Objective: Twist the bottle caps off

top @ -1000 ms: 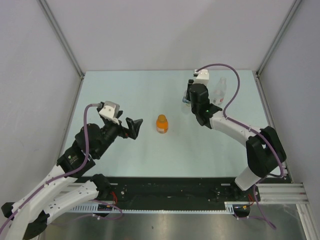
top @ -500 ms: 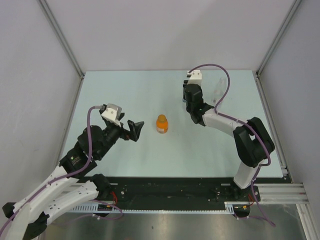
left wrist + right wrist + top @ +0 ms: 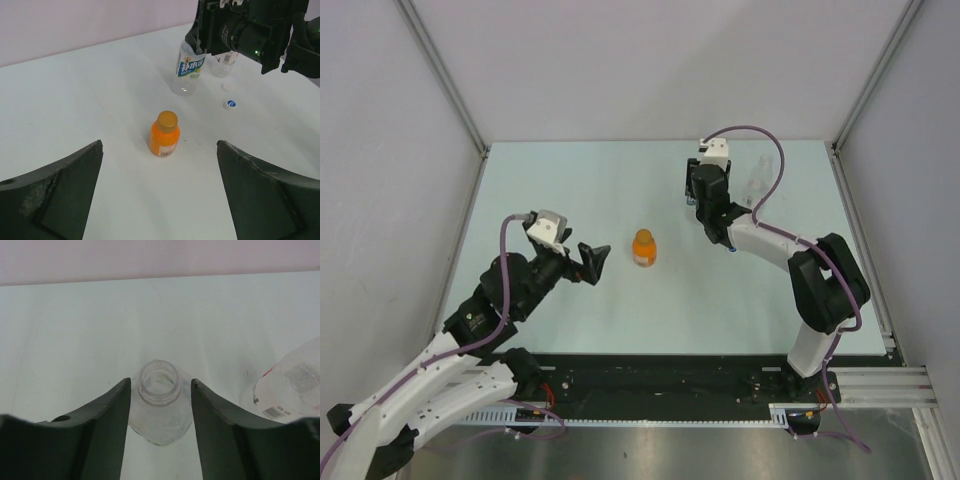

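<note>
Judging by what lies loose, step in hand: two of three tops unscrewed, the orange one left to do (a reading, not a sighting).
Left gripper (image 3: pixel 592 262): spread wide, grasping nothing, hovering left of centre and aimed at the orange bottle; dark matte pads, one face scuffed grey.
Orange bottle (image 3: pixel 164 134): upright at the middle of the tabletop (image 3: pixel 570 180); squat, opaque plastic, small paper label low on the side.
Orange cap (image 3: pixel 167 118): seated on its bottle; round, a duller amber than the body.
Next move: body to be pinned low by one gripper, cap pinched by the other and turned; light and smooth, so likely to spin or tip if held loosely.
Blue-label bottle (image 3: pixel 160 425): upright toward the far right corner; clear thin-walled plastic, neck bare and open.
Right gripper (image 3: pixel 161 384): jaws parted either side of that bare neck, a sliver of gap each side, clenching nothing as far as shows.
White-and-blue cap (image 3: pixel 231 104): flat on the tabletop, just nearward of the clear bottles; small glossy disc.
Plain whitish cap (image 3: pixel 227 87): just beside it, apart, same shape.
Slim bottle (image 3: pixel 285 382): furthest right, clear, crinkled, reddish print (neck hidden).
</note>
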